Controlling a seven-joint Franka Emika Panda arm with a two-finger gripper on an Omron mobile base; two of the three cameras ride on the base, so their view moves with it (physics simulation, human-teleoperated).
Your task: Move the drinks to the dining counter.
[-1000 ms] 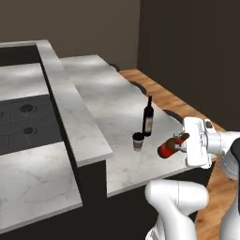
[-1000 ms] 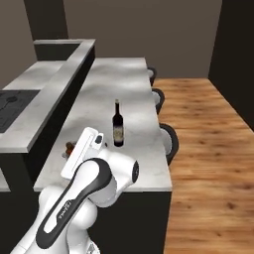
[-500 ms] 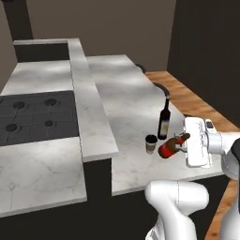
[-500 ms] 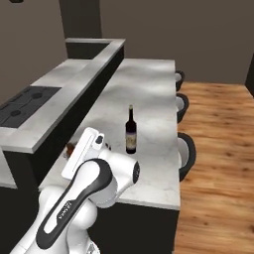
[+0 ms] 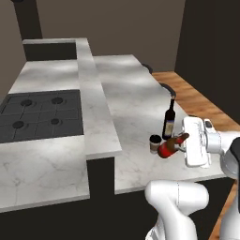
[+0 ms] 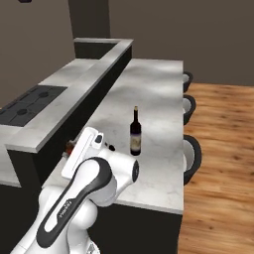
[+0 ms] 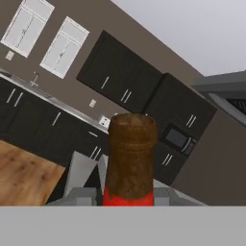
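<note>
My gripper [image 5: 180,140] is shut on the red bottle [image 5: 167,148], which hangs tilted just above the near right part of the dining counter [image 5: 129,89]. The bottle's brown-capped neck [image 7: 130,158] rises in the middle of the hand view. On the counter beside it stand the brown dark-lidded paper cup [image 5: 154,143] and, just behind, the tall dark wine bottle [image 5: 169,120] with its pale label. From the right, the wine bottle [image 6: 135,133] stands upright on the counter [image 6: 154,94], with my white hand [image 6: 82,151] to its left.
A raised narrow ledge [image 5: 93,108] and a black cooktop [image 5: 37,115] lie left of the counter. Dark stools [image 6: 191,154] line its right edge over a wooden floor [image 6: 223,149]. Dark cabinets [image 7: 120,81] and windows fill the far wall.
The whole picture has shifted: the base has turned to the left, so the counter now sits further right in view. The red bottle stays held in my gripper, now close beside the cup and wine bottle.
</note>
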